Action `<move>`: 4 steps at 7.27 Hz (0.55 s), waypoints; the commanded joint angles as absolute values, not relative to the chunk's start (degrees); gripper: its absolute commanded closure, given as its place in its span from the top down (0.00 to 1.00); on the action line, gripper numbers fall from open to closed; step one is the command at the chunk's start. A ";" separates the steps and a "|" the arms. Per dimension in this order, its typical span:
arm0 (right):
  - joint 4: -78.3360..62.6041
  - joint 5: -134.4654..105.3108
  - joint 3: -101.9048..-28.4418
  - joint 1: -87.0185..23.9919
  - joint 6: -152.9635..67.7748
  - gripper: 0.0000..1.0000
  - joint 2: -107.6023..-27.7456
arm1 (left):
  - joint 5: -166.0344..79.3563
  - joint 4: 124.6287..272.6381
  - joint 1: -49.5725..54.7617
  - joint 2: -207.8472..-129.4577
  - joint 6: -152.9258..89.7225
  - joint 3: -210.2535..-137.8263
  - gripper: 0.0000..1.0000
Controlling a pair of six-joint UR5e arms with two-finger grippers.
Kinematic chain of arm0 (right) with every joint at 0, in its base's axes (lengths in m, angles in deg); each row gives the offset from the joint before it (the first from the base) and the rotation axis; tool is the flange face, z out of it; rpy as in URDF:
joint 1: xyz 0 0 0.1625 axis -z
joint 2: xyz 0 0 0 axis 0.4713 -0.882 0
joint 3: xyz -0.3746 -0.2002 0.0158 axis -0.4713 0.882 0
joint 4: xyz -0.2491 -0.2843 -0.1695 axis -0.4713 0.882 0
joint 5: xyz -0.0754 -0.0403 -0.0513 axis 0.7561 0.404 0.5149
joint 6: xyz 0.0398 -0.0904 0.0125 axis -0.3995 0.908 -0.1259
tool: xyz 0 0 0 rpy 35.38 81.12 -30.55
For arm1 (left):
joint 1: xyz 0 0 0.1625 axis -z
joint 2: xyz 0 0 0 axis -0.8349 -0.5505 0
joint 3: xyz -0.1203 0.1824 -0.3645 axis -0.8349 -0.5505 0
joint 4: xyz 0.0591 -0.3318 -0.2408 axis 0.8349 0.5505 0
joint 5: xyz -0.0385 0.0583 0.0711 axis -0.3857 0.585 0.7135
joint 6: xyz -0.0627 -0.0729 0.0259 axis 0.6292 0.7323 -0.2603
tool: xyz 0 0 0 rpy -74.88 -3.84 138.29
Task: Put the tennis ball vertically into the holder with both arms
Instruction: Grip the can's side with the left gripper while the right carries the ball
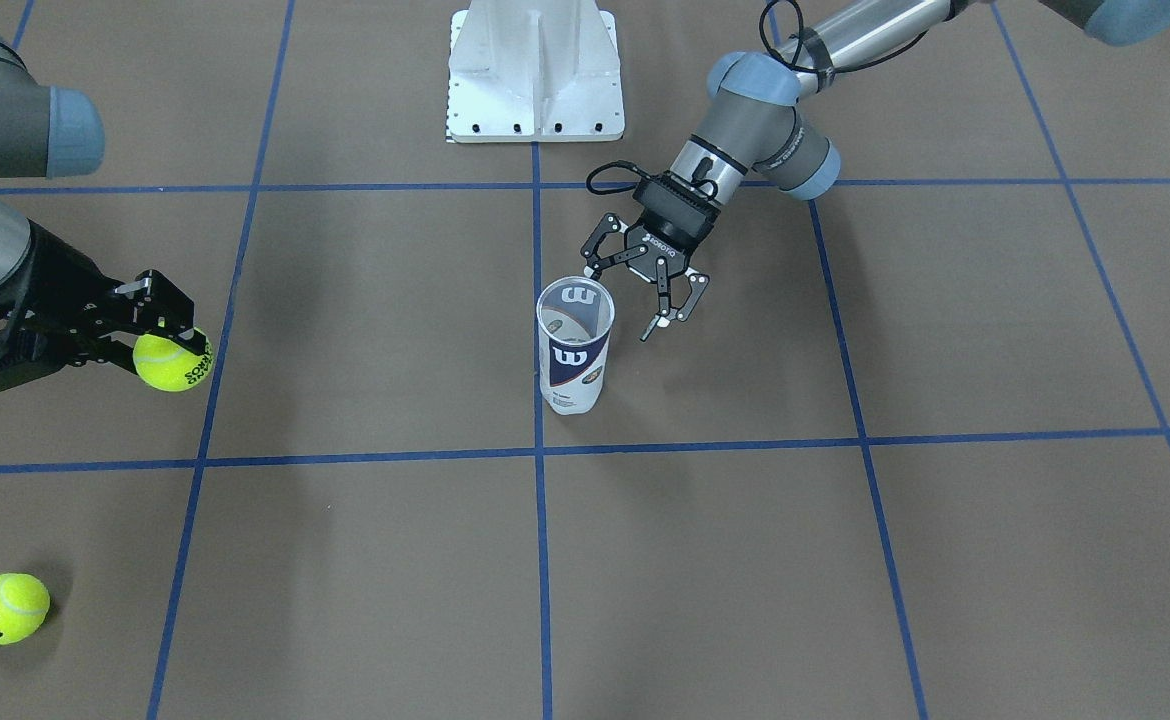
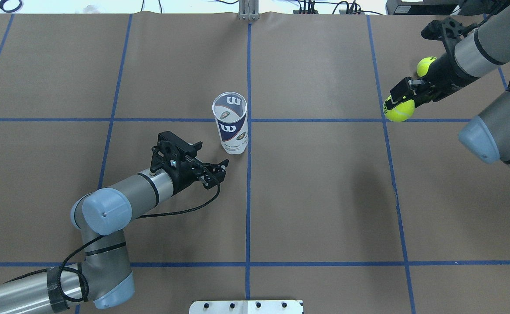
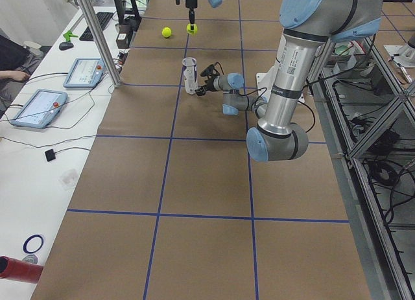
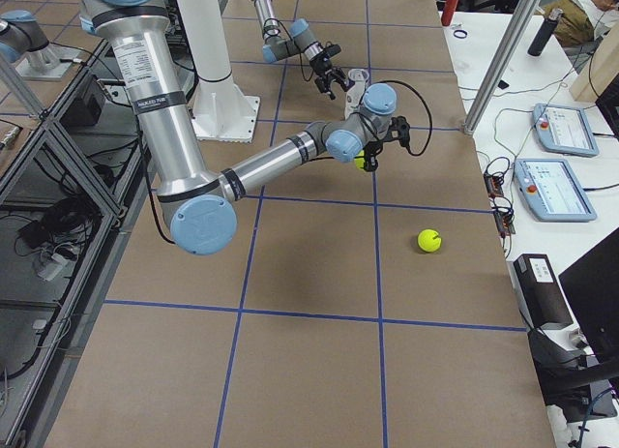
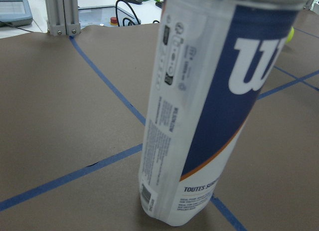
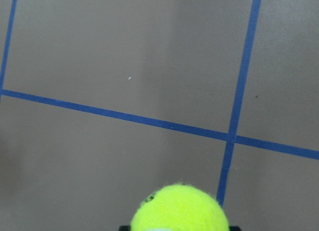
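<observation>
The clear holder (image 1: 575,345) with its navy "W" label stands upright and open-topped near the table's middle; it also shows in the overhead view (image 2: 231,126) and fills the left wrist view (image 5: 209,106). My left gripper (image 1: 633,295) is open and empty, low beside the holder on the robot's side and not touching it, as the overhead view (image 2: 212,156) confirms. My right gripper (image 2: 402,101) is shut on a yellow tennis ball (image 2: 399,110) and holds it above the table, far to the holder's right. That ball shows in the front view (image 1: 173,360) and the right wrist view (image 6: 179,208).
A second tennis ball (image 1: 5,608) lies loose on the table beyond the right gripper, seen too in the overhead view (image 2: 426,66). The white robot base (image 1: 535,75) stands at the near edge. Blue tape lines grid the brown table. A side bench holds tablets (image 3: 39,107) and a metal post (image 3: 97,34).
</observation>
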State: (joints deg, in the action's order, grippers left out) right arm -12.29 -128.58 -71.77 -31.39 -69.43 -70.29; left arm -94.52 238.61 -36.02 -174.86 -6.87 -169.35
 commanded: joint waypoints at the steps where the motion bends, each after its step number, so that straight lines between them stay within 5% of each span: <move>1: -12.28 -128.58 -71.85 -31.30 -71.09 0.00 -68.71 | -94.49 238.62 -36.03 -177.36 -8.19 -167.53 0.93; 4: -12.19 -128.58 -71.76 -30.95 -71.09 0.00 -67.48 | -93.53 238.71 -35.07 -177.45 -8.98 -167.10 0.93</move>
State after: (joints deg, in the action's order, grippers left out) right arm -12.22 -128.58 -71.74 -31.13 -71.07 -67.87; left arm -94.17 238.65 -35.52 -177.39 -8.72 -167.37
